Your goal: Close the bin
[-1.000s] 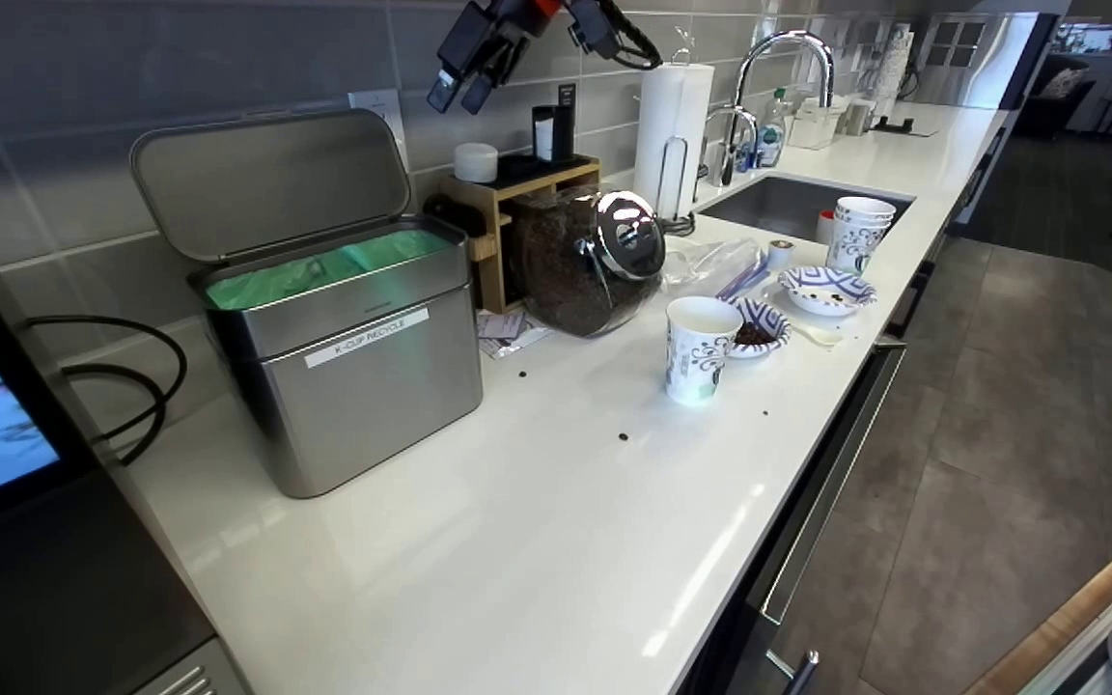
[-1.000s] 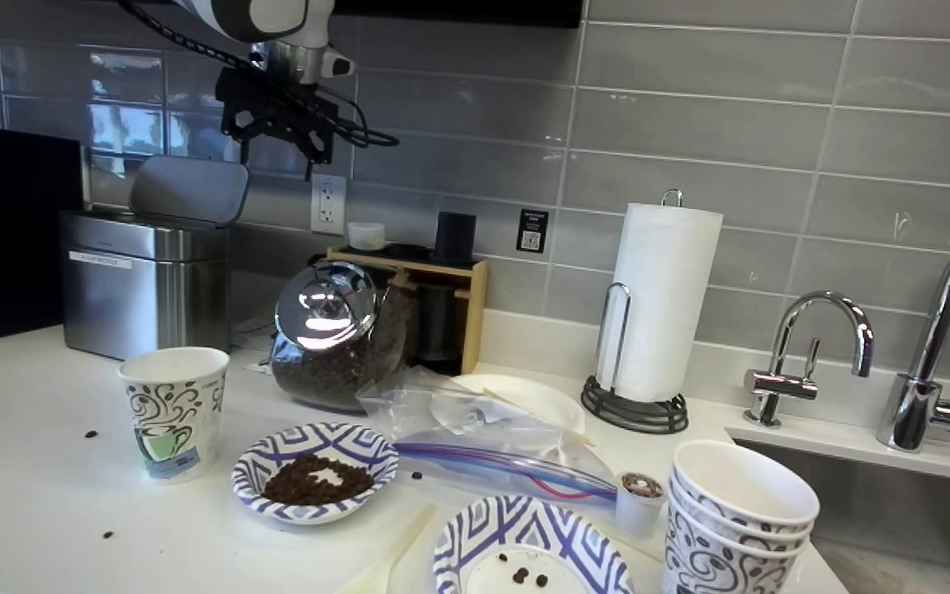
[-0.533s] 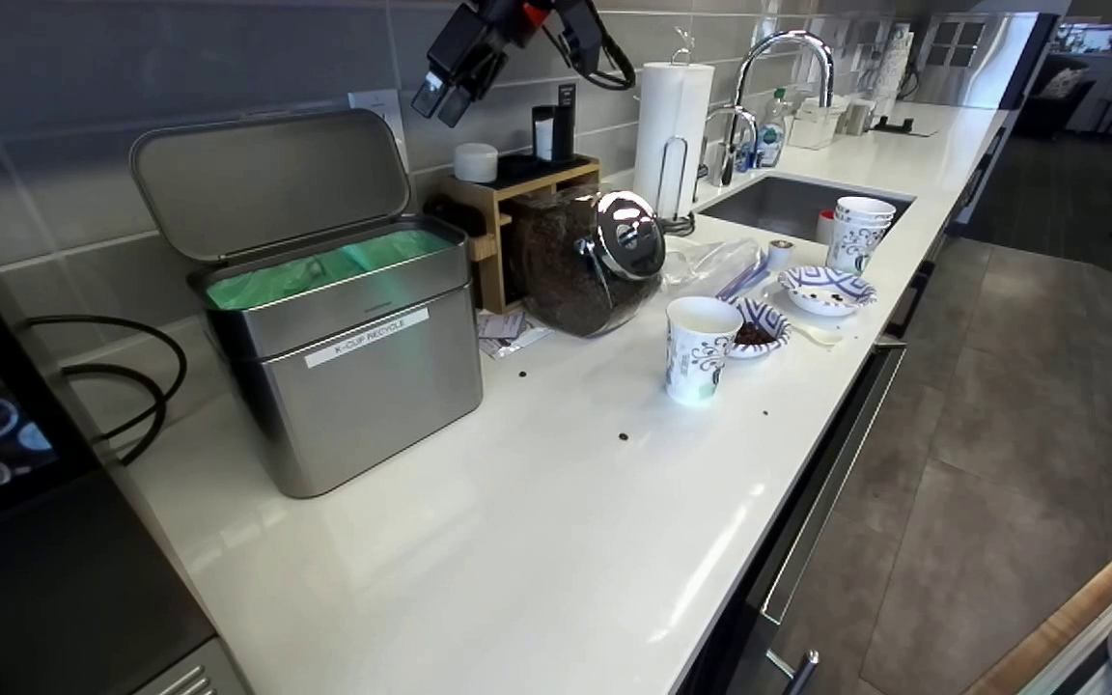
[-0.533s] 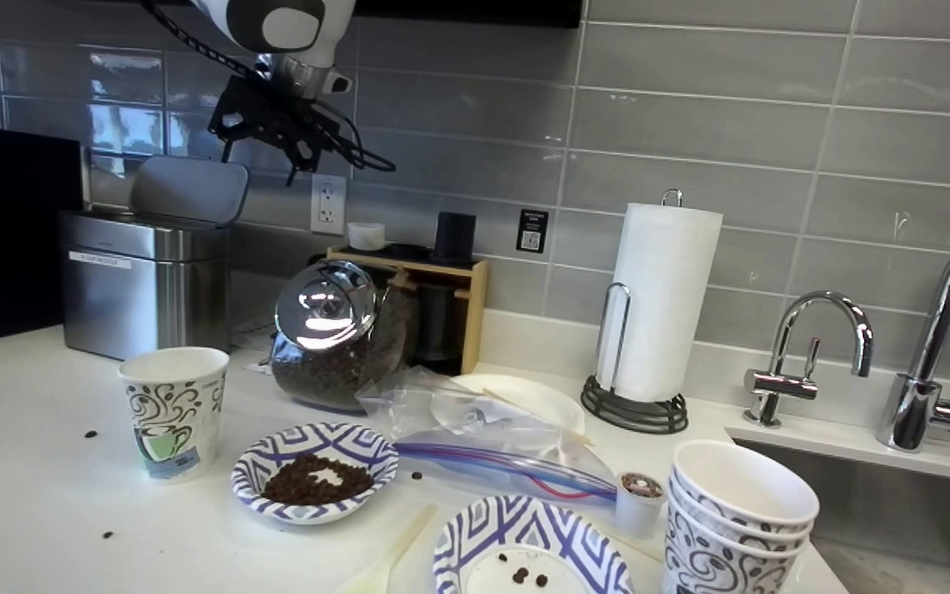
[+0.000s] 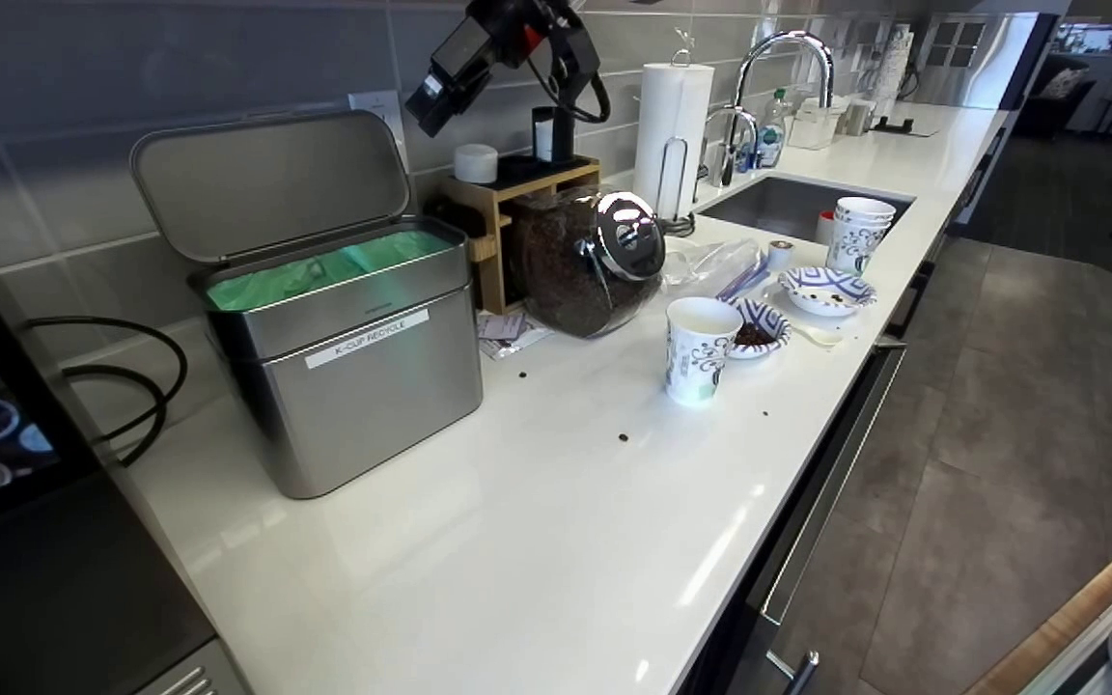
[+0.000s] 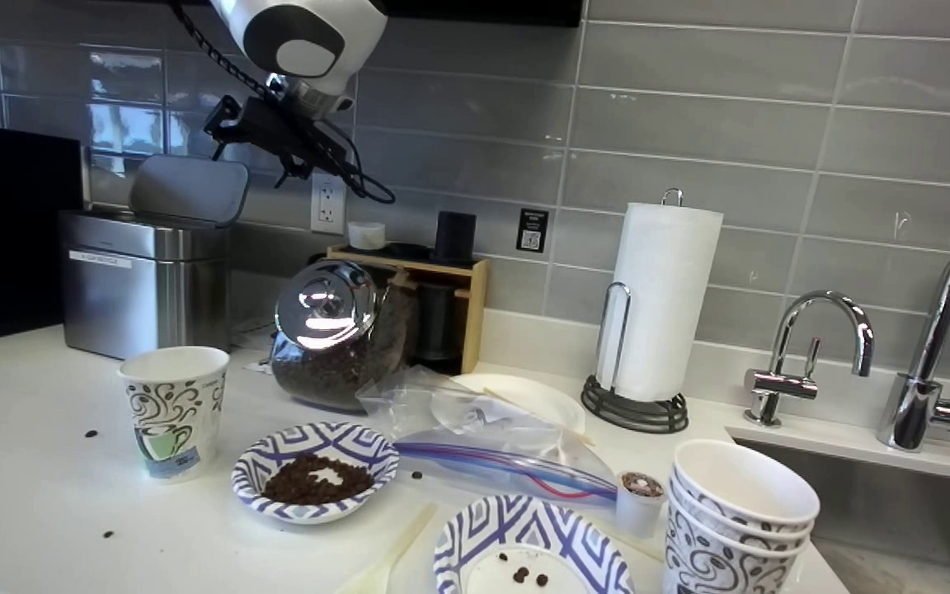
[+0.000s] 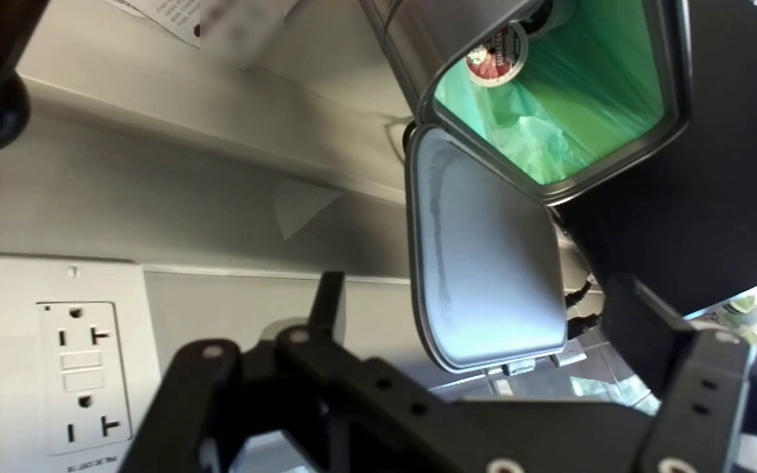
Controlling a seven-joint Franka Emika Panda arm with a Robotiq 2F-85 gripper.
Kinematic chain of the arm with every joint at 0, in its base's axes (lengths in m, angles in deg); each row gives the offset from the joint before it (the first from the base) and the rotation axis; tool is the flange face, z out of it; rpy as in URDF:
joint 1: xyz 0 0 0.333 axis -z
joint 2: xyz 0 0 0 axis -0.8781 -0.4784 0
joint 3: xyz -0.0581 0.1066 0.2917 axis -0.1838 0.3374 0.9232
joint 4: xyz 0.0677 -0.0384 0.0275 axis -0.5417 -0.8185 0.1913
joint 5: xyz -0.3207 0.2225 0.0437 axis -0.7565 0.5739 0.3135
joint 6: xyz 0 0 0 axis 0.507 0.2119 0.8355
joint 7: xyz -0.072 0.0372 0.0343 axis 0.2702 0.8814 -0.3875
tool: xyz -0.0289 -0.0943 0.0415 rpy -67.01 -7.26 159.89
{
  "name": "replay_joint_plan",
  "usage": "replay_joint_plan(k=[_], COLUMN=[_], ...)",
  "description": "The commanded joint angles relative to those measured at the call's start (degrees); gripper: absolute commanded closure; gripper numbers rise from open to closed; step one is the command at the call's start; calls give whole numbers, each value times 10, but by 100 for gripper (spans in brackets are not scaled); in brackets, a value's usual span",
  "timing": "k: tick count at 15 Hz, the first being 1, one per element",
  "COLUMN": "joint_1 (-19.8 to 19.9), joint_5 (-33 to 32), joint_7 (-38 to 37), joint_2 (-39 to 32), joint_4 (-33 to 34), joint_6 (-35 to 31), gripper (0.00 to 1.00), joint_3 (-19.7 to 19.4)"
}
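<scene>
Green liner (image 5: 334, 265) shows inside the steel bin (image 5: 382, 396) at left in an exterior view, its lid (image 5: 271, 183) standing up, tilted back. In an exterior view the gripper (image 6: 248, 169) hangs at upper left, higher than the bin's body. In the wrist view the gripper's fingers (image 7: 328, 305) are spread across the lower half, the lid visible between them; a red-topped pod (image 7: 497, 56) lies in the liner, upper right.

The fingers (image 7: 329, 303) have shifted nearer the lid (image 7: 490, 263).
</scene>
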Motion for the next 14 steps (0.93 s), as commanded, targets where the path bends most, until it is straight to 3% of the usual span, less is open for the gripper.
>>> replay_joint_plan(k=[1, 4, 5, 14], joint_1=[-8, -24, -9, -10], joint_5=[33, 27, 19, 31], joint_7=[33, 27, 21, 43], joint_2=[-32, -46, -26, -41], joint_4=[42, 65, 34, 41], joint_6=[55, 81, 57, 46], gripper=[0, 0, 0, 0], joint_3=[-2, -13, -2, 2])
